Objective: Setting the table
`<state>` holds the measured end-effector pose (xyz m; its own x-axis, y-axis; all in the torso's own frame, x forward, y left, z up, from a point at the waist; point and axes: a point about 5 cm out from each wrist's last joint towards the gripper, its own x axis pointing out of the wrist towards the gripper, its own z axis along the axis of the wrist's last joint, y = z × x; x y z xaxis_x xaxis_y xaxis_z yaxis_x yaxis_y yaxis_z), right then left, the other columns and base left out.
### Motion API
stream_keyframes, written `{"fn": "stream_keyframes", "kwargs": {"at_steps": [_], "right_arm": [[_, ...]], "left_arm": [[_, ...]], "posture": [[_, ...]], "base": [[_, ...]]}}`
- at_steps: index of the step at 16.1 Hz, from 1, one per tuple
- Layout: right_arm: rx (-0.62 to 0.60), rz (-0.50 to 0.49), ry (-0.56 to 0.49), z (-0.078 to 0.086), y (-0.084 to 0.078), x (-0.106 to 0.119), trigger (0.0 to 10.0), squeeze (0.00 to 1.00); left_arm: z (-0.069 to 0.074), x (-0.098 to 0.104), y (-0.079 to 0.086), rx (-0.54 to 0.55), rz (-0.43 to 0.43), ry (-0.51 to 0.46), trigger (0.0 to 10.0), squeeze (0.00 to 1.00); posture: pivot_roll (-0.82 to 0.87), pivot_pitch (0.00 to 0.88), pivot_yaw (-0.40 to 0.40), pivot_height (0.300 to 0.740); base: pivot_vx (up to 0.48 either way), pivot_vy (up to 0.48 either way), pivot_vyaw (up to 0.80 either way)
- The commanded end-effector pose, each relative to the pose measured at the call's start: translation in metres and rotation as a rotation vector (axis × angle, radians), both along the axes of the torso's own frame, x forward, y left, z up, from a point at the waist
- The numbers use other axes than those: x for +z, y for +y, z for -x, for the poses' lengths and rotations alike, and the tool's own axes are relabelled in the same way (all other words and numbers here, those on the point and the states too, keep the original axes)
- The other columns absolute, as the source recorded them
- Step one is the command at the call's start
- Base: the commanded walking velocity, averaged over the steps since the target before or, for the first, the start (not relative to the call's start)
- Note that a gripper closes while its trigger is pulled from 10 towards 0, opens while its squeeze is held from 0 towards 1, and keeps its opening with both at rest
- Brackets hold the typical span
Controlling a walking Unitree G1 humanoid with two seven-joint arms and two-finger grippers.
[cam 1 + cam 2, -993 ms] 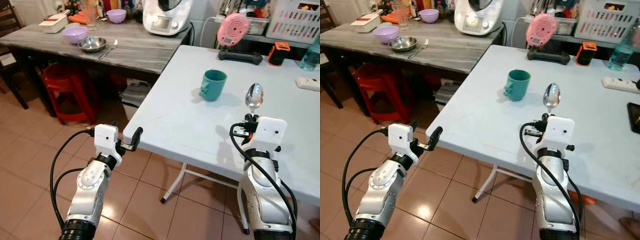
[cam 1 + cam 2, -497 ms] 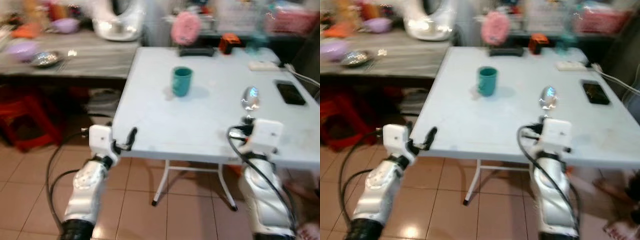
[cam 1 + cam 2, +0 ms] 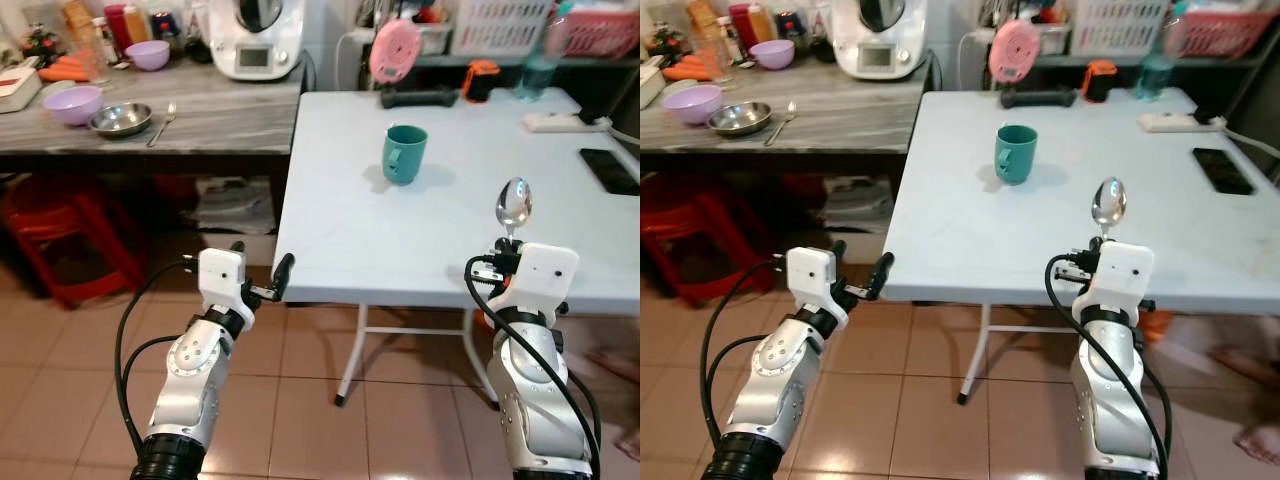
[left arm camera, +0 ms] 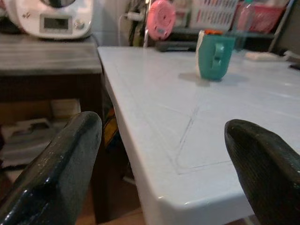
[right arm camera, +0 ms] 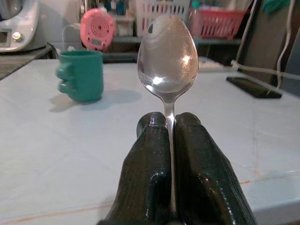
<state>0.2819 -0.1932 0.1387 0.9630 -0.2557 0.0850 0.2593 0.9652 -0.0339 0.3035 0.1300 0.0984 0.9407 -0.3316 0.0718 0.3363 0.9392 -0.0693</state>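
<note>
— Where's it got to with the table?

— It's carrying cutlery over, I'd say. The right gripper (image 5: pixel 169 140) has its two black fingers pressed together on the handle of a spoon (image 3: pixel 513 204), and the bowl stands straight up above the fingertips, over the near edge of the white table (image 3: pixel 440 240).

— And nothing laid yet?

— A teal mug (image 3: pixel 404 154) is standing out on the table, well beyond the fingers and off toward the robot's left of them. The spoon isn't down yet.

— So what next?

— My guess: reach forward past the edge, tip the spoon flat, and let go somewhere near that mug. It needs the wrist turned, since upright like that the spoon would topple if released.

— The other arm?

— The left gripper (image 3: pixel 262 285) is held low at the table's near left corner, fingers spread apart with nothing between them. The corner sits right ahead of the fingertips. The forearm is bent up from the elbow, same as the right one.

— Anything else within reach?

— No. A dark phone (image 3: pixel 608 171) lies far off to the right of the spoon, and bowls sit on the grey counter (image 3: pixel 200 105), well away from either gripper.
</note>
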Motion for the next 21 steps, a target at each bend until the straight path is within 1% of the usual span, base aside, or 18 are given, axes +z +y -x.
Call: {"fn": "stream_keyframes", "kwargs": {"at_steps": [1, 21], "right_arm": [[0.033, -0.008, -0.043, -0.0017, 0.0076, 0.0095, 10.0, 0.00], [0.076, -0.007, -0.050, -0.0028, 0.0115, 0.0099, 10.0, 0.00]], "left_arm": [[-0.0019, 0.0010, 0.0100, 0.030, -0.019, -0.004, 10.0, 0.00], [-0.0059, 0.0008, 0.0065, 0.040, -0.024, -0.010, 10.0, 0.00]], "posture": [[-0.07, 0.000, 0.029, 0.740], [-0.07, 0.000, 0.027, 0.740]], "base": [[0.000, 0.371, 0.00], [0.000, 0.377, 0.00]]}}
